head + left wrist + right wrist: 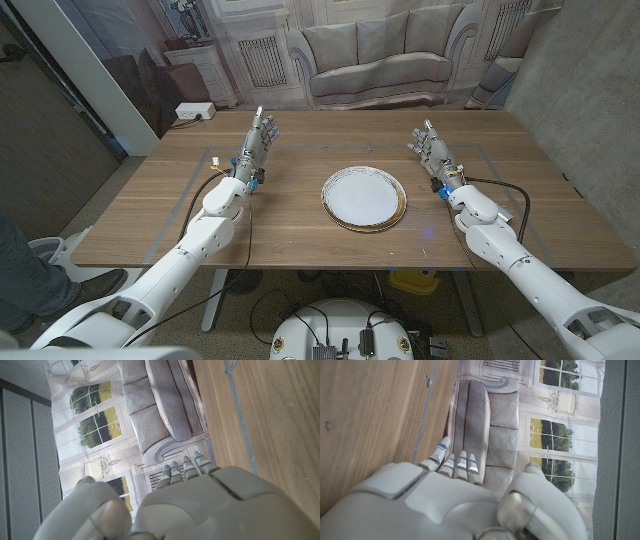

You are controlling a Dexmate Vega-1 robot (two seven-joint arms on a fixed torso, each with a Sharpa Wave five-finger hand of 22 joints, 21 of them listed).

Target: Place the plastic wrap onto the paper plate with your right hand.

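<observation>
Head view: paper plate (364, 197) between both empty hands; fingertips small, indistinct.

Both arms cut off at head view's bottom corners. Person (30, 275) at left edge cropped to a leg. Left hand (200, 505) and right hand (435, 505) cropped in wrist views.

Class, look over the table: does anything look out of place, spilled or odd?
Nothing spilled or askew. The paper plate sits bare mid-table, with no plastic wrap in sight. Left hand and right hand hold nothing.
</observation>
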